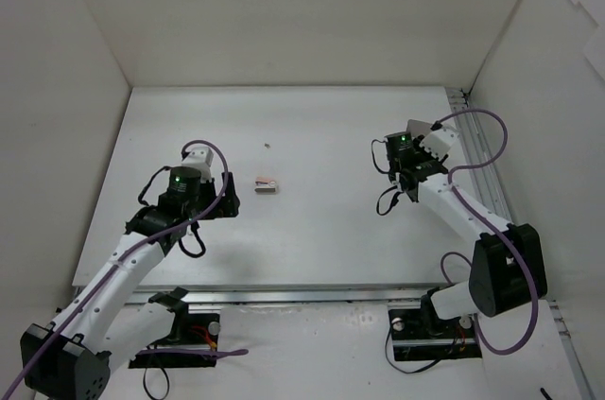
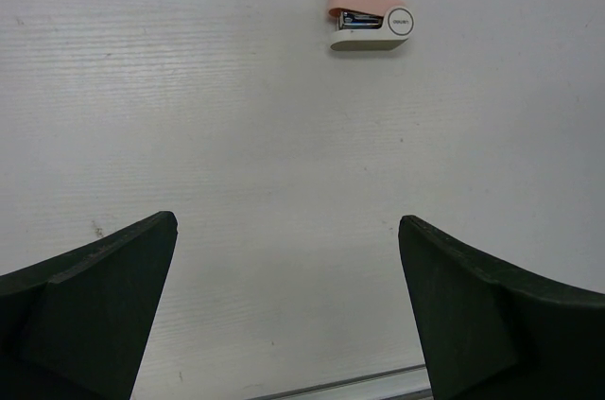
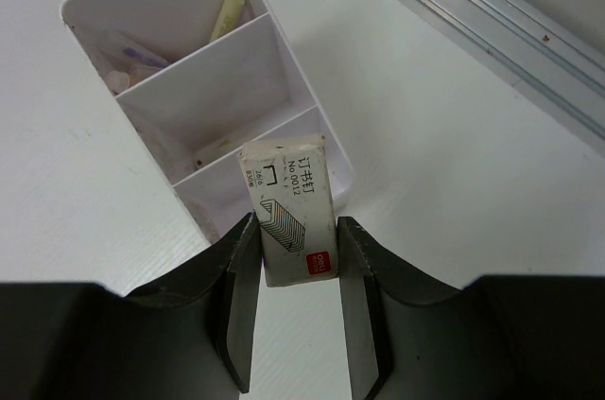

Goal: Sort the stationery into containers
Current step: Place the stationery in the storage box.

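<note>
Currently my right hand [image 3: 296, 225] is clamped on a small white box [image 3: 288, 197] with a red label, held upright above the nearest compartment of the white divided bin [image 3: 213, 64]. A yellow-green pen [image 3: 230, 10] lies in the far compartment. My left hand [image 2: 288, 222] is spread wide and empty above the desk [image 2: 170, 97]. The pink stapler [image 2: 371, 27] lies ahead of it, well apart.

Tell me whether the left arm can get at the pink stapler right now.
Probably yes. The left gripper is open and the stapler lies ahead of it on the table, nothing between; the right gripper, shut on a staple box, is well away.
</note>
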Available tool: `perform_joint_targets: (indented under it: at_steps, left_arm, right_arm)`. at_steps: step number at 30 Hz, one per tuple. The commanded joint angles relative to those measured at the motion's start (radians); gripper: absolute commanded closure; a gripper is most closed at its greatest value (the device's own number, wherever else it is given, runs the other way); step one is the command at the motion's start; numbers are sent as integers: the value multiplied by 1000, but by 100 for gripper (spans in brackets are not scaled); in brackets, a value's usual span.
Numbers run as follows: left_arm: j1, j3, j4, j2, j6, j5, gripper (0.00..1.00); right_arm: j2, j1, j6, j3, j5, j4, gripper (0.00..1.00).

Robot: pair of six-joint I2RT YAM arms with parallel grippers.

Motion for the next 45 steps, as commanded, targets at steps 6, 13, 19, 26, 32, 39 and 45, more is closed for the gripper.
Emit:
perform_joint_targets:
  at_steps: [6, 13, 19, 26, 32, 39, 45]
  left_arm:
    - [8, 73, 35, 18, 26, 16, 0]
    - [8, 71, 23, 1, 27, 5, 0]
    - [8, 78, 14, -1, 30, -4, 0]
    - [8, 76, 3, 2, 29, -15, 0]
    - [8, 79, 1, 4, 29, -15, 0]
    - [8, 82, -2, 15, 29, -17, 0]
    - [8, 79, -3, 4, 27, -13, 0]
  right_arm:
    - [31, -6, 270, 12, 130, 22, 75]
    - [80, -8, 383, 13, 127, 22, 74]
    - [137, -8, 415, 44, 124, 22, 72]
    - [169, -17, 465, 56, 118, 22, 69]
    - [166, -22, 484, 64, 119, 22, 69]
    - [187, -23, 544, 72, 124, 26, 71]
    - [197, -23, 597, 67, 152, 31, 66]
